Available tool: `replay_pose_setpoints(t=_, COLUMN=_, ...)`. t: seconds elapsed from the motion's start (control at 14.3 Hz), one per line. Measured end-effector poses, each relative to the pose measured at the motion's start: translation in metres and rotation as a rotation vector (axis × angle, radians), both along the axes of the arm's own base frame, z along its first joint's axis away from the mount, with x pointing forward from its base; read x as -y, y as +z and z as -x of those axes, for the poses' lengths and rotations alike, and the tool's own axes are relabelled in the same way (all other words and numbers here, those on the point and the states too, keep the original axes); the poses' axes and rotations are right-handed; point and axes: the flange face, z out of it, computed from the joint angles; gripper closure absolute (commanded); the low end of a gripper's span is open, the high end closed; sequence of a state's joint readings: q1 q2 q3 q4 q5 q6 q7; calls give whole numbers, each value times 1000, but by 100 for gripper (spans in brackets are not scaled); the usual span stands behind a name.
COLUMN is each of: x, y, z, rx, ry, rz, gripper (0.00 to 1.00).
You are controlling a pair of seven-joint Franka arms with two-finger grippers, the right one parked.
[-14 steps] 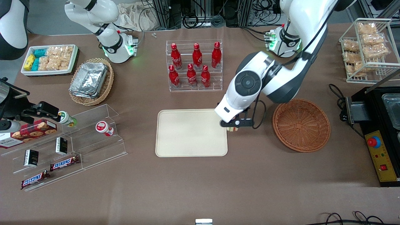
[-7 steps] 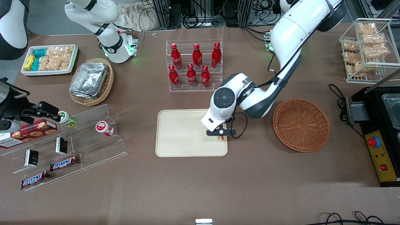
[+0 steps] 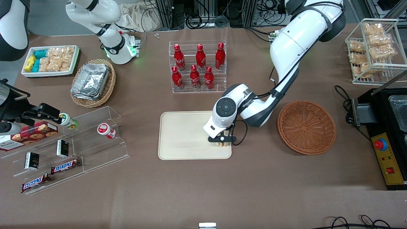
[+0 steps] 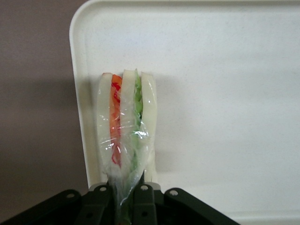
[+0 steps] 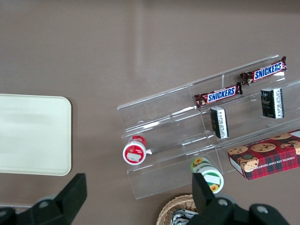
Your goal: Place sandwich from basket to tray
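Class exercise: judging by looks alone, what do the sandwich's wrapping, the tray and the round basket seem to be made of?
The sandwich, held by the gripper: clear plastic film, glossy and crinkled. The tray below it: probably matte cream plastic, smooth with rounded corners. The basket: reddish-brown woven wicker, by its visible weave.

Six red bottles [image 3: 197, 67] in clear rack [image 3: 198, 87]
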State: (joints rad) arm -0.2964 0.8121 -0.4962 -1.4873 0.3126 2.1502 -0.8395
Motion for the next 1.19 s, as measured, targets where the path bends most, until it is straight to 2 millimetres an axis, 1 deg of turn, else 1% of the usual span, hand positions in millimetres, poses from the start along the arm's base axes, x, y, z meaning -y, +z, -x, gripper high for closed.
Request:
replay_pose_setpoints(t=0.07, x=0, y=1, z=-1, rx=2, ry=1, rz=3, gripper=0)
replay_pose_setpoints(t=0.28, x=1, y=3, z=-3, rx=6, ry=24, rz=4, gripper=0)
replay_pose_setpoints(t=0.42, x=0, y=11, z=-8, rx=15, ry=63, rz=3, gripper=0)
replay_pose_setpoints(t=0.49, x=-2, y=21, z=-10, rx=16, ry=73, rz=-9, gripper=0)
replay_pose_setpoints(t=0.56, x=-8, y=36, z=-14, rx=14, ry=81, rz=-34, gripper=0)
replay_pose_setpoints(t=0.63, x=-18, y=56, z=-19, rx=13, ry=91, rz=-62, gripper=0)
replay_pose_setpoints(t=0.77, x=-48, y=104, z=-28, rx=15, ry=103, rz=-119, gripper=0)
replay_pose_setpoints(t=0.91, x=-89, y=152, z=-35, rx=-19, ry=61, rz=-150, gripper=0)
replay_pose_setpoints(t=1.05, x=-139, y=194, z=-43, rx=-78, ry=5, rz=-135, gripper=0)
replay_pose_setpoints(t=1.19, x=-199, y=224, z=-54, rx=-111, ry=-40, rz=-124, gripper=0)
